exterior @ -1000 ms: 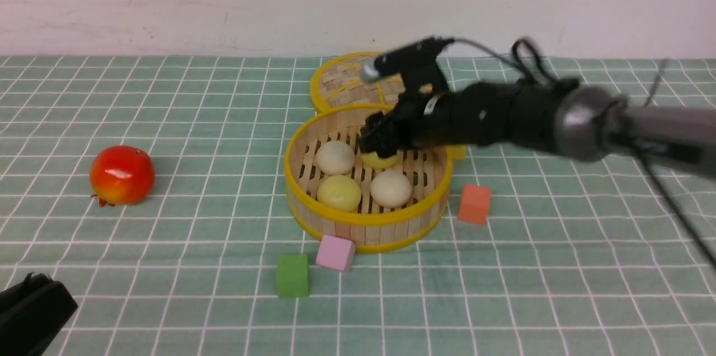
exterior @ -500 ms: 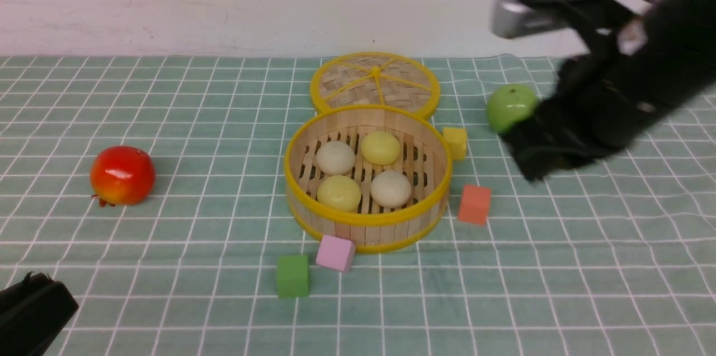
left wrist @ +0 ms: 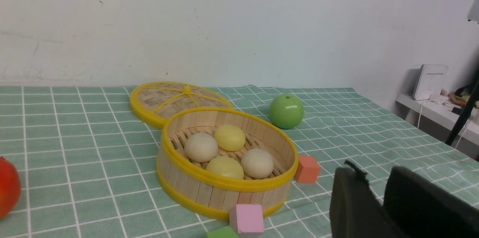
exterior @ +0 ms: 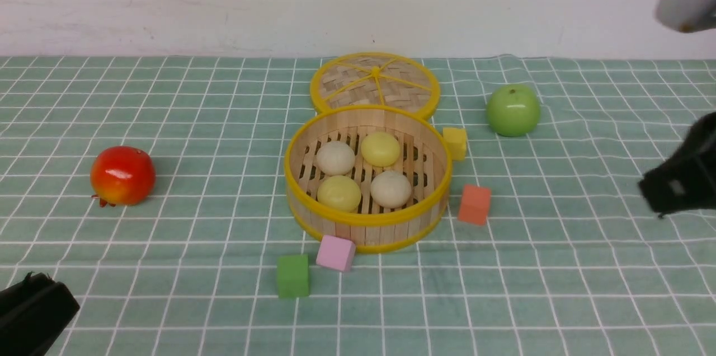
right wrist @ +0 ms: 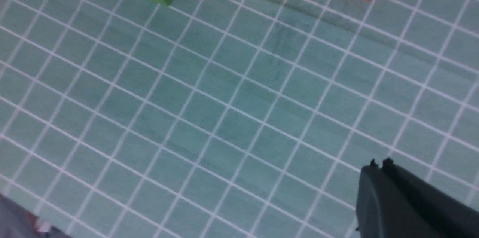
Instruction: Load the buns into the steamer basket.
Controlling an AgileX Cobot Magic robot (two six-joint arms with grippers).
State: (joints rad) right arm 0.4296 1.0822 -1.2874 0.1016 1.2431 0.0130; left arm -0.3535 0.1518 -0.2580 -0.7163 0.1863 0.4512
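The steamer basket stands mid-table and holds all the buns: two cream-beige and two pale yellow. The left wrist view shows the basket with the same buns, such as one yellow and one cream. My right gripper is at the far right, well away from the basket, shut and empty. My left gripper rests at the front left corner, its jaws slightly apart and empty.
The flat woven lid lies behind the basket. A red pomegranate sits at the left and a green apple at the back right. Yellow, orange, pink and green cubes surround the basket.
My right arm has pulled back from over the basket to the far right and risen, leaving the far yellow bun in the basket. The left arm has not moved.
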